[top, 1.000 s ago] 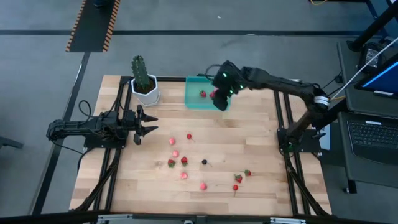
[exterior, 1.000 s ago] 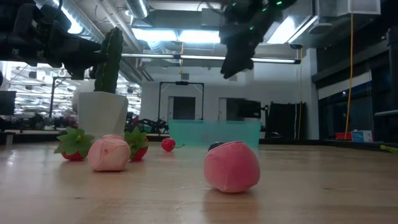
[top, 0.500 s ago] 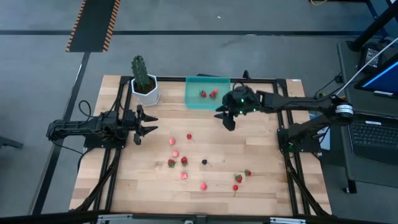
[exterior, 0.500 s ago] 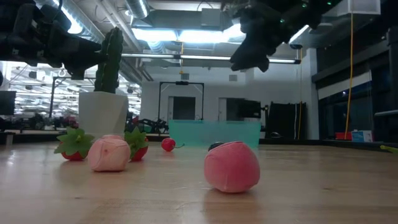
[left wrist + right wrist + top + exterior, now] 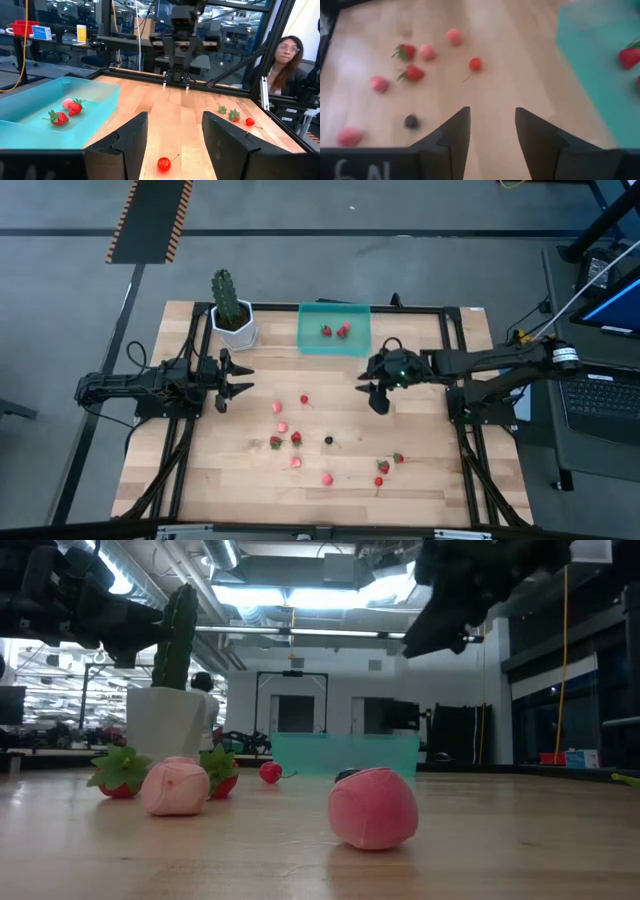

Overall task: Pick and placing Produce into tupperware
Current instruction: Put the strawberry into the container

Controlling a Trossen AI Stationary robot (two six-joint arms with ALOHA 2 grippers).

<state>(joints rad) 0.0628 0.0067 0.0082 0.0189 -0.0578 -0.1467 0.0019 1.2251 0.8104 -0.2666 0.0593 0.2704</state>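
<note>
Right gripper (image 5: 377, 398) of mine hangs right of centre in the high view, over bare wood just below the shallow translucent teal-green plastic tupperware (image 5: 334, 340), its two dark fingers (image 5: 451, 138) parted with nothing between them. My left gripper (image 5: 236, 378) waits at the left edge of the table, fingers (image 5: 127, 145) apart and empty too, pointing across the boards.

Between the two of us lies open planking. The tupperware sits at the upper middle of the high view against the far edge of the light wooden slat table (image 5: 420, 480), with red strawberry-like pieces (image 5: 334, 331) already in it. Left of it, close by but apart, stands the white hexagonal pot with a tall green cactus (image 5: 232, 310).

Loose red and pink produce pieces (image 5: 287, 432) lie scattered across the centre and lower middle, a small dark berry (image 5: 328, 440) among them, and another few (image 5: 386, 465) lie toward the lower right, all well clear of my fingers. A black metal frame borders the table at the left and right sides.

Beyond the table, a person (image 5: 290, 62) sits at the upper right of the left wrist view, and a keyboard (image 5: 598, 395) rests at the right edge of the high view.
</note>
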